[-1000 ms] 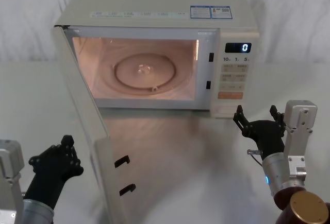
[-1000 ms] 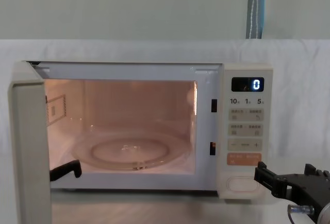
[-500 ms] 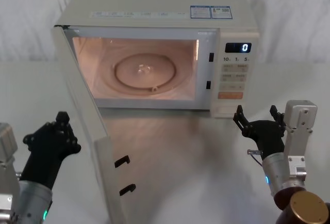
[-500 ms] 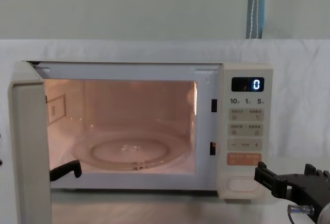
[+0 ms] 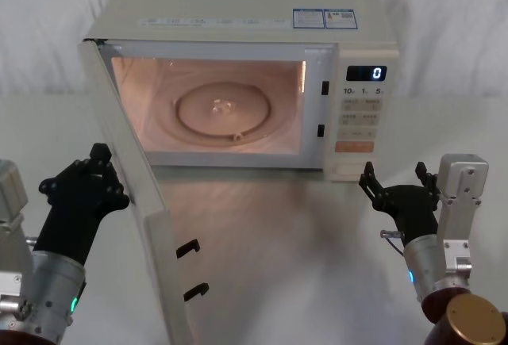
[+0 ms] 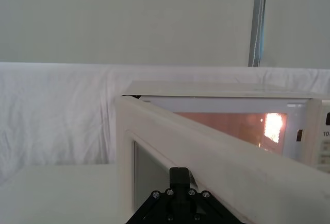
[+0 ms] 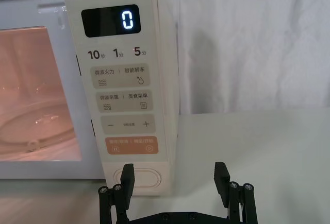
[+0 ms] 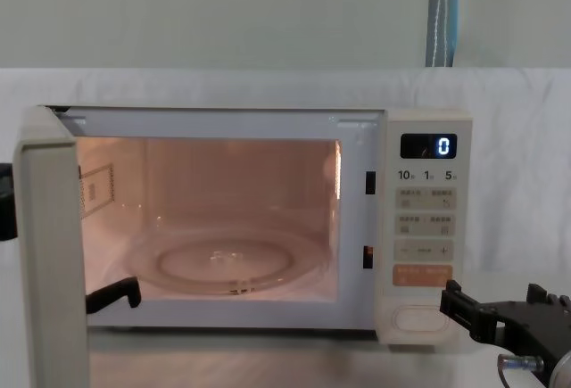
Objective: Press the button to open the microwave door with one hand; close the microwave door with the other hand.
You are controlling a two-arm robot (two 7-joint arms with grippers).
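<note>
Standing wide open, the microwave door is swinging out on its left hinge toward the front-left part of the desk, its inner face with two black latch hooks facing right. The microwave is sitting at the back middle of the desk, its cavity glowing orange with the glass turntable showing inside. The left gripper is hanging just beside the door's outer face, at the left side of the desk; contact with the door is not clear, and its black fingers are bunching together so I cannot tell if it is clenched or released. In the left wrist view one fingertip is pointing up right against the door's outer window frame. The right gripper is hovering above the front-right area of the desk, near the control panel and just short of it, jaws spread apart and grasping nothing. In the right wrist view the two forked fingers are sitting level with the button, which is lying at the bottom of the panel under the orange key, untouched; the gripper is offset to the right of it. The display is reading 0.
</note>
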